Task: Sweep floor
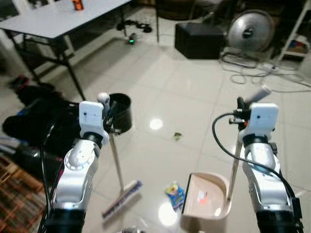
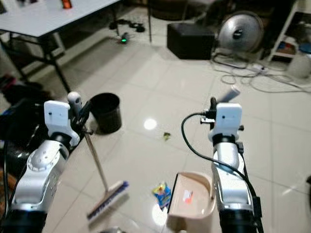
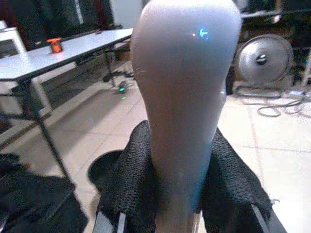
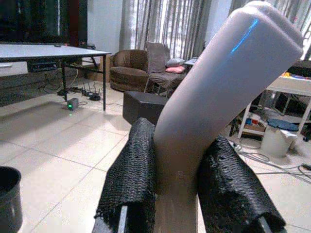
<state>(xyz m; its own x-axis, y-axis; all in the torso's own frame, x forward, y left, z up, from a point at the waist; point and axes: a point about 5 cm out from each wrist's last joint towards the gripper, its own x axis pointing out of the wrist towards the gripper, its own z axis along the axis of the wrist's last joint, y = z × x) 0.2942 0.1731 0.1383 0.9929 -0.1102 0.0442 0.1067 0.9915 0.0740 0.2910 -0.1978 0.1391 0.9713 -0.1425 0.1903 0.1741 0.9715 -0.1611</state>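
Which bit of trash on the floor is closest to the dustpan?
The colourful wrapper, lying right beside the dustpan. The small dark scrap sits farther away, toward the black bin.

Broom (image 1: 116,165) leans on the left, bristle head (image 1: 121,199) down on the tiles; pink dustpan (image 1: 206,196) sits near right, colourful wrapper (image 1: 175,193) lying between them.

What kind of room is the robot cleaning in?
Probably a living room in someone's home. There is a brown sofa with cushions in front of long curtains, a folding table, and a standing fan on the shiny tiled floor.
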